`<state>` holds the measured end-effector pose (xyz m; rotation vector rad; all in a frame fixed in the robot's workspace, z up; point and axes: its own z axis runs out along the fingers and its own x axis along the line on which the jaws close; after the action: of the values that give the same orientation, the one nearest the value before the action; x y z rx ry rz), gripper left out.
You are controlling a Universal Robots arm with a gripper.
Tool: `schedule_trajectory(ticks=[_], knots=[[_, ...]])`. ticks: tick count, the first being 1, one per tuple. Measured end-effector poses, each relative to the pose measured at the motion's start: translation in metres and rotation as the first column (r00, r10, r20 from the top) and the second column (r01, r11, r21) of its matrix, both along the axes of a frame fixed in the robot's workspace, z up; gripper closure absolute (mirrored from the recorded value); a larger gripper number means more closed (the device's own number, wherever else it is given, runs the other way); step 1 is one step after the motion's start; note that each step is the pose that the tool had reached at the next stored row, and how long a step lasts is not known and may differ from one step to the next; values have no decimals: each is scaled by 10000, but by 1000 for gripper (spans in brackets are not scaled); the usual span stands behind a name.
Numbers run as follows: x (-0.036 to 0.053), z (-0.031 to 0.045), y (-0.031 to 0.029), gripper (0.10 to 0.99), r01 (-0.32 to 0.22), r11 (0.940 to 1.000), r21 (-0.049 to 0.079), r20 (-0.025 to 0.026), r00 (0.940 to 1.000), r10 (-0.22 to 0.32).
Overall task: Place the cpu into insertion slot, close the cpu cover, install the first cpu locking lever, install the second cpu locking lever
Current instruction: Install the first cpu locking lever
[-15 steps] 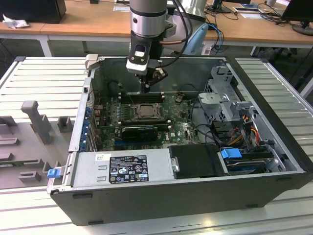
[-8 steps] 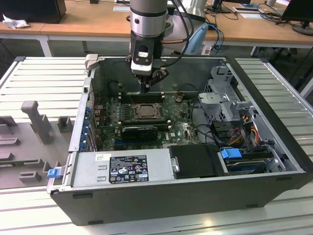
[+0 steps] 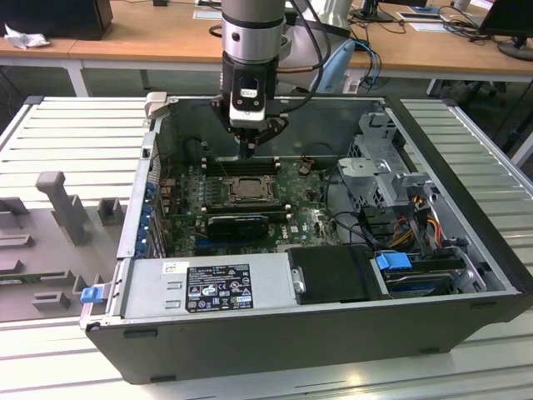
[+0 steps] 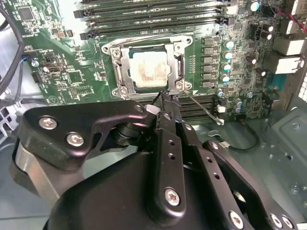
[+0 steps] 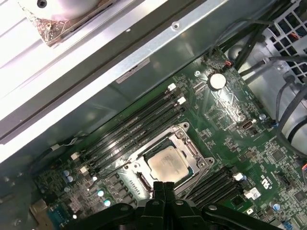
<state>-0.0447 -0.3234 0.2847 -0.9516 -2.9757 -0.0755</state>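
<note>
A ribbed grey metal surface (image 3: 67, 125) carries grey plastic blocks (image 3: 62, 204) near its left edge in the exterior view. Beside them lies an open black computer case (image 3: 333, 333) with a green circuit board (image 3: 312, 218) on its floor.

The cpu (image 3: 246, 190), a small flat square chip with a pale silvery-beige top (image 4: 149, 71), lies flat in the square dark insertion slot (image 4: 146, 49). The slot is at the middle of the board, towards the case's far wall. The cpu cover (image 4: 122, 67), a thin silvery metal frame plate, lies down around the chip, whose top shows through the plate's square window (image 5: 168, 163). A thin silvery wire lever (image 4: 202, 109) runs from one corner of the slot out across the long black memory slots (image 4: 153, 14).

The arm comes straight down into the case from above. Its black hand (image 3: 247, 152) points down at the slot's far edge. In both wrist views its fingers (image 5: 158, 191) are pressed together, and they pinch nothing. Their tips (image 4: 164, 98) hang in the air above the slot.

A grey metal drive cage (image 3: 375, 158) fills the case's right end.
</note>
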Motion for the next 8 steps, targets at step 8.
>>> schedule_trajectory(ticks=[8], knots=[[0, 0, 0, 980, -766, 9971, 0, 0, 9971, 766]])
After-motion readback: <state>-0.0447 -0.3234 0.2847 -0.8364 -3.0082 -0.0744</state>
